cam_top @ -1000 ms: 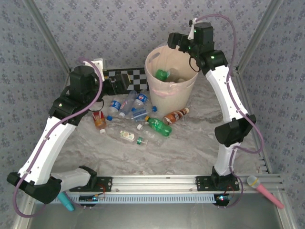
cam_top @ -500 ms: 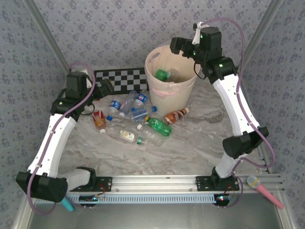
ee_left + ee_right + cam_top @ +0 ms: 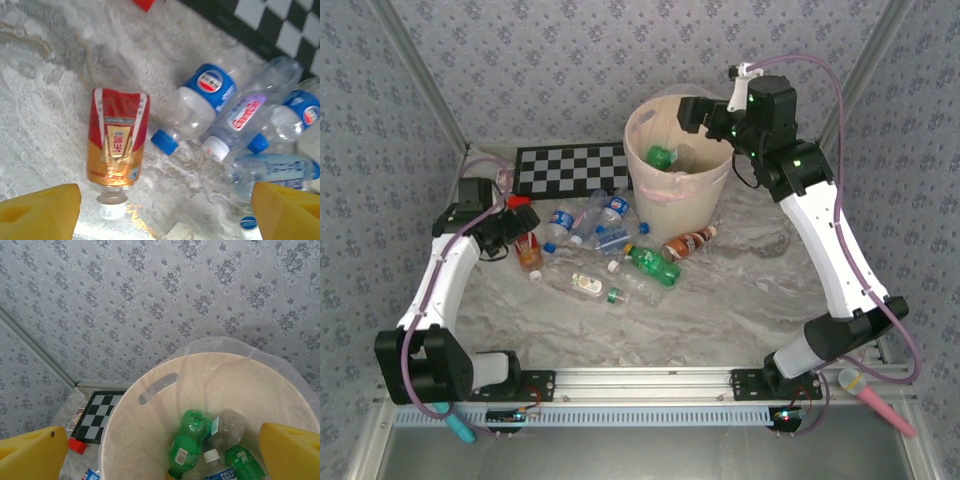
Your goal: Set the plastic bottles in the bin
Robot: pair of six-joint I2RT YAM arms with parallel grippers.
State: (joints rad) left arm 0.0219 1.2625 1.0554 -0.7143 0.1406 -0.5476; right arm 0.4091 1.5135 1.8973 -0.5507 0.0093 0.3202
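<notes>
Looking down from above, you have the left claw [image 3: 510, 234] low over the table [image 3: 750, 290], just beside a red-and-gold bottle [image 3: 528, 250] at the left end of the loose bottles [image 3: 610, 235], which lie on their sides in front of the bin [image 3: 672, 200]. Your right claw [image 3: 690, 112] hangs over the bin's rim. A chessboard [image 3: 570, 165] lies behind the bottles, with a red block [image 3: 520, 201] at its corner

Through the left wrist camera, your claw's yellow pads [image 3: 40, 212] stand wide apart, released, with the red-and-gold bottle's white cap [image 3: 111, 210] near the left one. Blue-labelled bottles [image 3: 205, 100] lie off to the right

Through the right wrist camera, that claw is spread and holds nothing above the bin, where green bottles [image 3: 187, 445] lie inside
</notes>
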